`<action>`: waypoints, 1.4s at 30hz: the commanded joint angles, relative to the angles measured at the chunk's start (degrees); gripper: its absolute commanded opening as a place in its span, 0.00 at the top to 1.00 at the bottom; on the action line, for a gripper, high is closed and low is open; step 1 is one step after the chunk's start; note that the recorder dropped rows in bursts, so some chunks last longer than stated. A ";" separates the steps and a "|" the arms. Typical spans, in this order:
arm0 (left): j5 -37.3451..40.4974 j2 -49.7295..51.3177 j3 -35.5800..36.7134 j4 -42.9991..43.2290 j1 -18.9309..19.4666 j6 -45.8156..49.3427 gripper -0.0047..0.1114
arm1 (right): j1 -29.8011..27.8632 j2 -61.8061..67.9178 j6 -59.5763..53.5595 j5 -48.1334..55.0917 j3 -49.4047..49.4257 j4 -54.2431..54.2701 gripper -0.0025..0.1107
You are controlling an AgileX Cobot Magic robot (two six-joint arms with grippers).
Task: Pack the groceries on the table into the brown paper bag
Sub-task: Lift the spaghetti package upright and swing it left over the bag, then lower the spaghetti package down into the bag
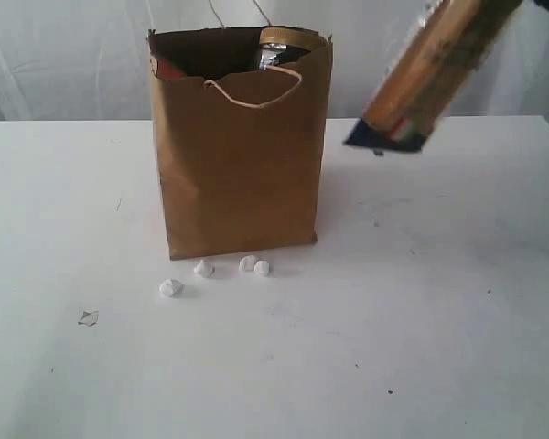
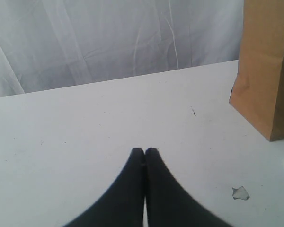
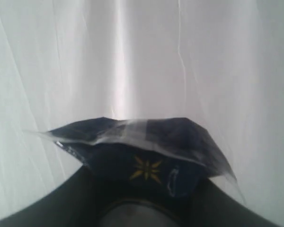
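1. One brown paper bag [image 1: 238, 155] stands upright.
2. Two pale cord handles [image 1: 256, 91] show on the bag: one droops over its front face, the other rises behind its rim.
3. One gold-lidded jar [image 1: 279, 44] shows inside the bag, at its rim.
4. One spaghetti packet [image 1: 435, 69] is in the air to the right of the bag.
5. Four white crumpled scraps [image 1: 204, 268] lie just in front of the bag's base.
6. One clear flake [image 1: 89, 317] lies further out from the bag, front-left.
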 commanded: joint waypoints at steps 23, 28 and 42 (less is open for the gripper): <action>-0.60 -0.17 0.20 -0.45 0.11 -0.08 0.96 | 0.35 13.78 13.93 -35.97 -12.52 -9.05 0.98; -0.60 -0.17 0.20 -0.45 0.11 -0.08 0.96 | 1.12 14.88 12.18 -35.97 -16.30 -13.45 0.98; -0.60 -0.17 0.20 -0.45 0.11 -0.08 0.96 | 4.37 19.55 11.09 -35.97 -24.55 -25.37 0.98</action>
